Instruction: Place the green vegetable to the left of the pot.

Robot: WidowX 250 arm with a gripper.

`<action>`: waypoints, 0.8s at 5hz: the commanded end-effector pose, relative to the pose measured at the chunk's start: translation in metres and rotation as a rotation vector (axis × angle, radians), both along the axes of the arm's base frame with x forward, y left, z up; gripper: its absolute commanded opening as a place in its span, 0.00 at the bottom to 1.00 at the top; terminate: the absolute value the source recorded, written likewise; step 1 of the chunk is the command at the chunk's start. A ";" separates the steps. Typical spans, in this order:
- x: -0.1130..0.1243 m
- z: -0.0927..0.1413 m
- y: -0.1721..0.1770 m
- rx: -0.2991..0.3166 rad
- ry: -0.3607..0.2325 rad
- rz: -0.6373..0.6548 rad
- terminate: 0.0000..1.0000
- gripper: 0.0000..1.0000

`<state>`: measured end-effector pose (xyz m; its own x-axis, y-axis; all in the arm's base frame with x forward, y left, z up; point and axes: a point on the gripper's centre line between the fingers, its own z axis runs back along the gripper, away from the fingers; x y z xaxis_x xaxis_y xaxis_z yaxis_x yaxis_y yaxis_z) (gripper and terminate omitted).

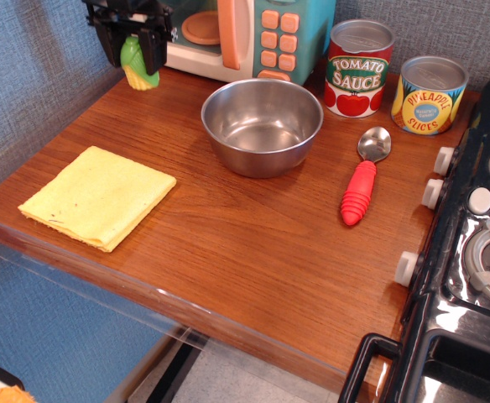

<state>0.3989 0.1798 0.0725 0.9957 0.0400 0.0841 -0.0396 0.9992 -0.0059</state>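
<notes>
The green vegetable (138, 65), a small toy corn cob with a green husk and yellow base, hangs upright between the fingers of my black gripper (135, 52) at the table's far left. The gripper is shut on it and holds it just above the wood, in front of the toy microwave. The pot (262, 125), a round shiny steel bowl, stands empty to the right of the gripper, well apart from it.
A toy microwave (237, 34) stands at the back. A tomato sauce can (359, 67) and pineapple can (430, 94) stand right of it. A red-handled spoon (362, 180) lies right of the bowl. A yellow cloth (98, 196) lies front left. A stove (471, 252) borders the right.
</notes>
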 end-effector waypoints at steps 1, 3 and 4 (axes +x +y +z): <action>-0.007 -0.012 0.009 0.044 0.065 -0.006 0.00 0.00; -0.009 -0.014 0.011 0.048 0.060 -0.028 0.00 1.00; -0.012 0.023 0.005 0.047 -0.048 -0.041 0.00 1.00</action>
